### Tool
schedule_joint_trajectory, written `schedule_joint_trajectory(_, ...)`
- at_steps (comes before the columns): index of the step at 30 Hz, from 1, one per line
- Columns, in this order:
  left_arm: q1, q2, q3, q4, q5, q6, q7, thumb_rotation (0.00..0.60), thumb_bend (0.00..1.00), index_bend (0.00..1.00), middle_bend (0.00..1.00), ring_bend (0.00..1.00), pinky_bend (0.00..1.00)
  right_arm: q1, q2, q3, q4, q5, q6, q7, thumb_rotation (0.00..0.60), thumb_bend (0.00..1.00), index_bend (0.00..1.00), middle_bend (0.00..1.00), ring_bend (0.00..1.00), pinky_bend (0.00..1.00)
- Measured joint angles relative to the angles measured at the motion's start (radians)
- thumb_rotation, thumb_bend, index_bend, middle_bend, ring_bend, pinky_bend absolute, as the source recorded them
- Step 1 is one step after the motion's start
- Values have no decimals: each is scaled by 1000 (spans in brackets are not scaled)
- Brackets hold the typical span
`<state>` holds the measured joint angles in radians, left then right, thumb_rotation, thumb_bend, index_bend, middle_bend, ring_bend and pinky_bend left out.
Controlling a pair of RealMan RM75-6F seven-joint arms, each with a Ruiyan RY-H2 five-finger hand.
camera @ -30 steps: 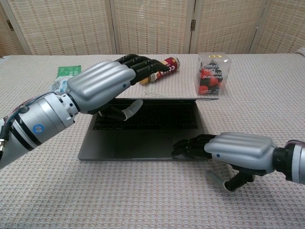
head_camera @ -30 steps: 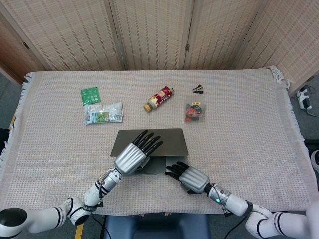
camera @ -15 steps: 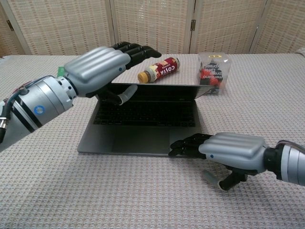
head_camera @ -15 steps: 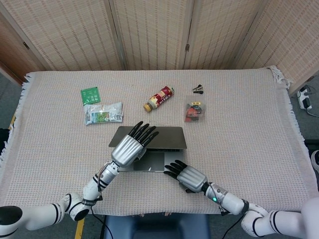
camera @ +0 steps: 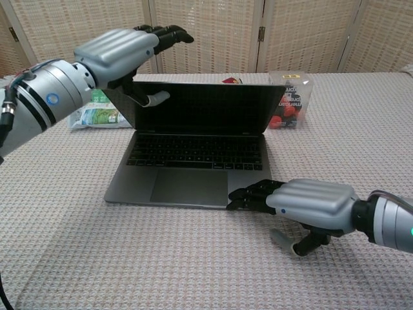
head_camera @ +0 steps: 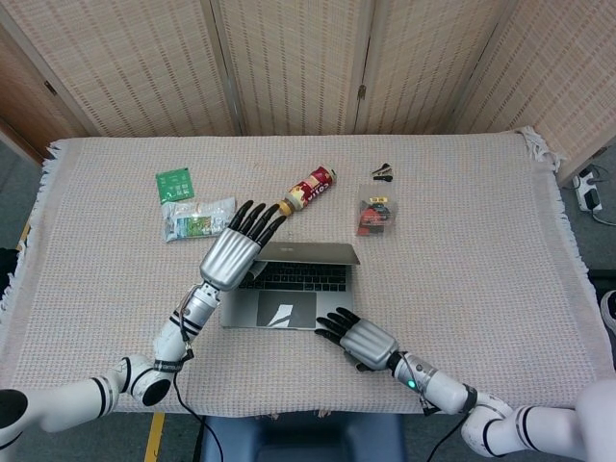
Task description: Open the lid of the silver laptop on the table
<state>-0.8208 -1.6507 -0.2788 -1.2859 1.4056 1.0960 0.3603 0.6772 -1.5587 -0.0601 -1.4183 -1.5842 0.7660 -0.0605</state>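
Observation:
The silver laptop [head_camera: 281, 306] lies near the table's front edge, keyboard showing. Its lid [camera: 200, 106] stands close to upright, with the dark screen facing me. My left hand [head_camera: 231, 255] is open at the lid's top left corner. In the chest view the left hand [camera: 119, 51] has its fingers reaching over the top edge and its thumb against the screen side. My right hand [head_camera: 360, 337] lies flat at the base's front right corner. Seen from the chest, the right hand [camera: 306, 201] presses its fingertips on the palm rest and holds nothing.
Behind the laptop lie a Costa coffee bottle, a clear box of snacks [camera: 290, 97] and a small black clip [head_camera: 382, 172]. A green-white packet [head_camera: 197, 218] and a green card [head_camera: 174, 182] sit to the left. Folding screens close off the back.
My left hand has swung the lid up and back, from barely raised to almost upright, so the keyboard now shows. The right hand has stayed on the base's front corner.

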Motion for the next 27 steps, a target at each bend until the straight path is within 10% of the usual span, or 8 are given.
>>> schedule_joint_trajectory(27, -106, -12, -152, 192, -307, -111, -74, 600, 390, 0, 3, 0, 0, 21, -15, -2, 18, 39, 4, 3, 600, 737, 0, 0, 46, 0)
